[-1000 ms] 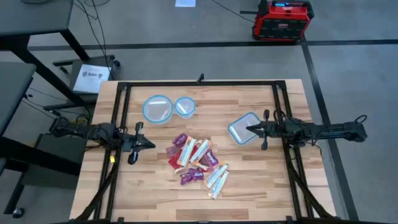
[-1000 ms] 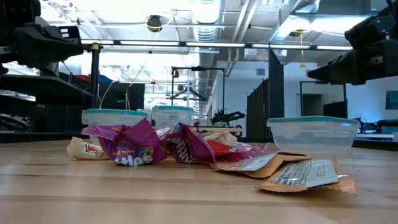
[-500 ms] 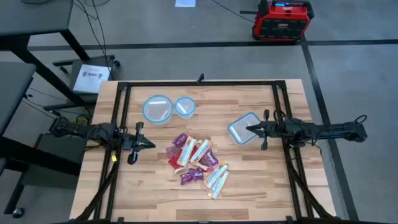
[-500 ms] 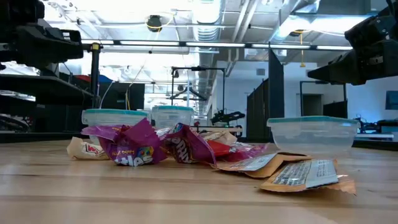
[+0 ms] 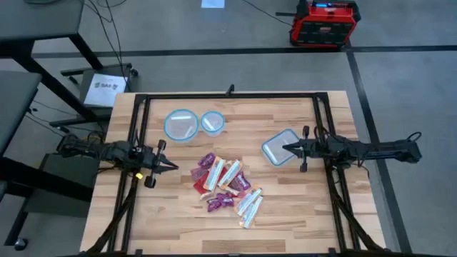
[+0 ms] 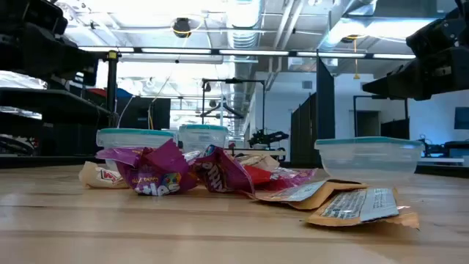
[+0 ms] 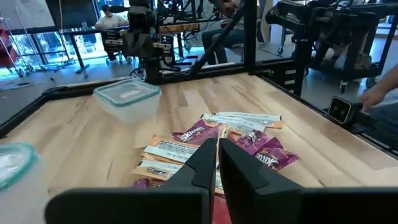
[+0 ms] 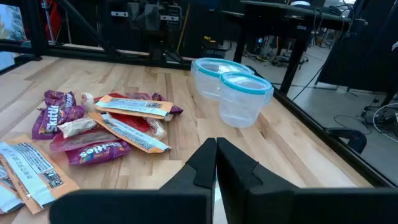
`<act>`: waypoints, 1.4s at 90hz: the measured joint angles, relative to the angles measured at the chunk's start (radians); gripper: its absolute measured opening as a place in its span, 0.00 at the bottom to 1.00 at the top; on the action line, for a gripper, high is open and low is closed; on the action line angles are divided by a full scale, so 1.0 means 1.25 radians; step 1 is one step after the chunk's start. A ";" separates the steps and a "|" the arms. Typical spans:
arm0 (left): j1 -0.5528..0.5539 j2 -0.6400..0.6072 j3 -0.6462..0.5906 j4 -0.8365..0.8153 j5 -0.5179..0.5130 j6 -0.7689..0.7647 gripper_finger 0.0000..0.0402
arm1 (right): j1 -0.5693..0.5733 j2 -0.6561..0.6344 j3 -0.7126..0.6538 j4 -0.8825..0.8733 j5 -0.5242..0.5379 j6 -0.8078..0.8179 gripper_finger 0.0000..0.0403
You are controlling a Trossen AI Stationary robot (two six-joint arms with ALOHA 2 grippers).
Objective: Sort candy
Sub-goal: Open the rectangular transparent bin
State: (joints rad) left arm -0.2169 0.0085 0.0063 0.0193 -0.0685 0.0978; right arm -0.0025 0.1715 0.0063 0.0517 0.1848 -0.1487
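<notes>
The candy [image 5: 225,184] lies in a loose pile on the middle of the wooden table: magenta and red packets, orange-white bar wrappers and pale silvery wrappers [image 6: 212,176], overlapping one another. My left gripper [image 5: 176,167] hovers shut just left of the pile, pointing at it, with the candy [image 7: 217,140] ahead of its fingers. My right gripper [image 5: 287,148] is shut, held above the table at the right, its tip over the square container's right edge. From there the candy [image 8: 106,124] lies farther off.
A large round blue-rimmed container [image 5: 181,124] and a small one [image 5: 212,122] stand at the far side, left of centre. A square blue-rimmed container [image 5: 279,148] stands right of the pile. A black frame [image 5: 228,96] runs around the table. Bare wood lies toward the near edge.
My left arm has risen a little and its wrist has turned slightly. Its fingers stay shut and the candy has not moved.
</notes>
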 joint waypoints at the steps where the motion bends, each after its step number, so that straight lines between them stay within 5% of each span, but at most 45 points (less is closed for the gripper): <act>1: 0.000 0.000 0.000 0.000 0.000 0.000 0.02 | 0.000 0.000 0.000 0.000 0.000 0.000 0.00; 23: 0.000 0.000 0.000 0.029 -0.012 -0.023 0.02 | 0.000 0.000 0.000 0.000 0.000 0.000 0.00; 67: 0.023 0.070 0.031 0.050 -0.181 -0.104 0.01 | 0.000 0.000 0.000 0.000 0.000 0.000 0.00; 89: 0.057 0.273 0.125 0.064 -0.180 -0.142 0.01 | -0.018 0.000 0.000 0.001 0.019 -0.095 0.00; 126: 0.112 0.659 0.359 0.070 -0.179 -0.138 0.01 | -0.023 0.000 0.000 0.001 0.019 -0.054 0.00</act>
State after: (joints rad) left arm -0.0770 0.8320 0.4552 0.1074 -0.2927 -0.0750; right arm -0.0307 0.1717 0.0065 0.0532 0.2090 -0.2162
